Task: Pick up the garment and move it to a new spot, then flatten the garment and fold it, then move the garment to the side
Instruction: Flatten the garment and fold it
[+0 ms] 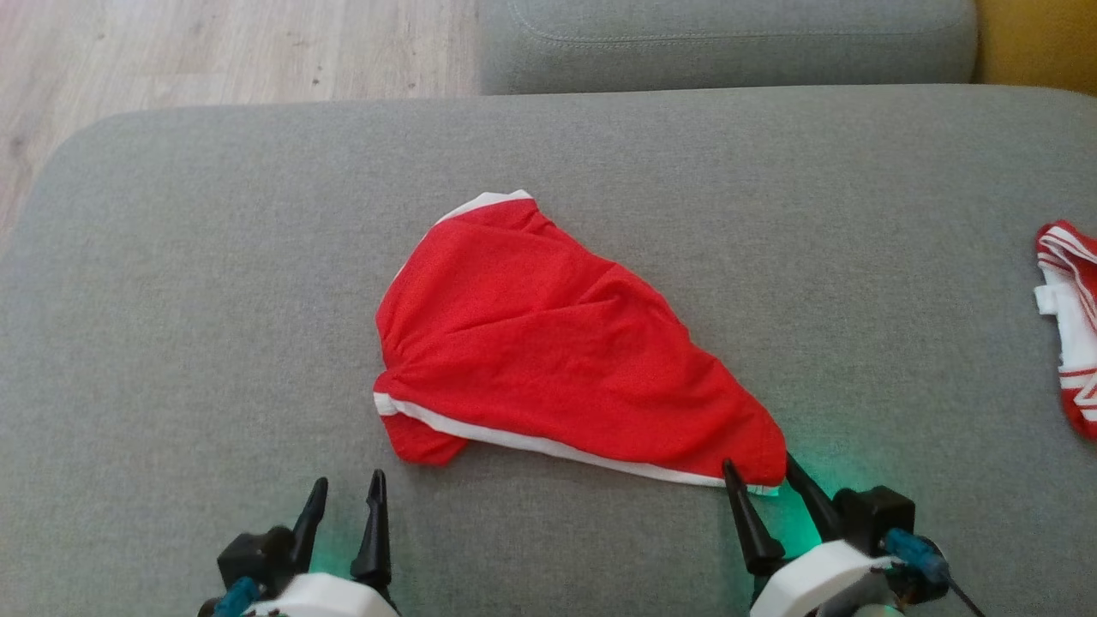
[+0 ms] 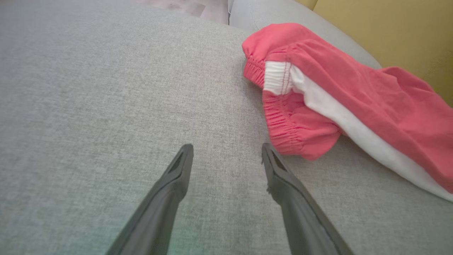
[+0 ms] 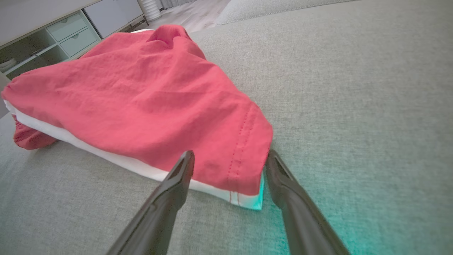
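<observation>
The garment [image 1: 557, 360] is a pair of red shorts with white trim, lying crumpled in the middle of the grey sofa cushion [image 1: 171, 300]. My left gripper [image 1: 348, 482] is open over bare cushion, just short of the garment's elastic waistband corner. In the left wrist view that corner [image 2: 293, 131] lies just right of my open left gripper [image 2: 227, 148]. My right gripper [image 1: 761, 467] is open at the garment's near right corner. In the right wrist view the hemmed corner [image 3: 244, 170] lies between the spread fingers of my right gripper [image 3: 229, 156], which are not closed on it.
A second red and white cloth [image 1: 1067, 326] lies at the cushion's right edge. Another grey cushion [image 1: 728, 43] sits beyond, with wooden floor [image 1: 214, 51] at the far left and a yellow surface [image 1: 1037, 43] at the far right. A pale cabinet [image 3: 53, 32] stands past the sofa.
</observation>
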`<state>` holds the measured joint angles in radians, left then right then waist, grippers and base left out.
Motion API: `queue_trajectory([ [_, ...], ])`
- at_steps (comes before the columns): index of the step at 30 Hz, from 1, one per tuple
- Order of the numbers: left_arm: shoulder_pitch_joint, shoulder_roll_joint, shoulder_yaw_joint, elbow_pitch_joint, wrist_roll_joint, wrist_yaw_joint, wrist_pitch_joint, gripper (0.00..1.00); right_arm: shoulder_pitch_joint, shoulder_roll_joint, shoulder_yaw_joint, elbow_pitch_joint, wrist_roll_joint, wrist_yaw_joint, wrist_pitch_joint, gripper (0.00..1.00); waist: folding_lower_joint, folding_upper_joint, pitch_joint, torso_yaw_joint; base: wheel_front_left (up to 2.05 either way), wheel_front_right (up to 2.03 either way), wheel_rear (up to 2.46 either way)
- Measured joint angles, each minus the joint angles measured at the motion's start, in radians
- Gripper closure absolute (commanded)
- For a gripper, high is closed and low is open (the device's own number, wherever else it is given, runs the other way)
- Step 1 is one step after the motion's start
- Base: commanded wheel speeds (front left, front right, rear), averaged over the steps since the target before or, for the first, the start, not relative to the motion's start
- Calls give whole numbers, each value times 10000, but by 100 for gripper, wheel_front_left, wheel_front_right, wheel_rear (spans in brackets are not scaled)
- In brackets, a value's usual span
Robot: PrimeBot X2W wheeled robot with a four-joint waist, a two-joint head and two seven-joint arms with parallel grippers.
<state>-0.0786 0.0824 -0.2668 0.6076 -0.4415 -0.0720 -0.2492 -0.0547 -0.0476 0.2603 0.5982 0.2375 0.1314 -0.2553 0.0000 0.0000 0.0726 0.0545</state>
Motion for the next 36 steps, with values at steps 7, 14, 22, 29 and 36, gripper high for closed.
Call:
queue_trajectory([
  [7,0,-188,506,-15,477,-267,0,0,-167,-2,-140,-251,178,0,0,8,0,0,84,41,0,0,0],
  [14,-1,-307,702,104,556,-428,0,0,-205,-2,-487,-180,196,0,2,100,0,0,183,41,0,0,0],
  [22,-236,-332,491,153,552,-525,-2,0,-1476,-2,-1457,-224,69,0,0,100,1,0,417,322,0,0,0],
  [29,-581,-345,-71,245,523,-529,0,0,-3147,-121,-2690,1626,-1072,0,2,100,1,0,807,952,0,0,0],
  [36,-656,-351,-77,29,598,-508,0,0,-3582,-272,-4274,2378,-2311,0,2,0,1,0,820,1212,0,0,0],
])
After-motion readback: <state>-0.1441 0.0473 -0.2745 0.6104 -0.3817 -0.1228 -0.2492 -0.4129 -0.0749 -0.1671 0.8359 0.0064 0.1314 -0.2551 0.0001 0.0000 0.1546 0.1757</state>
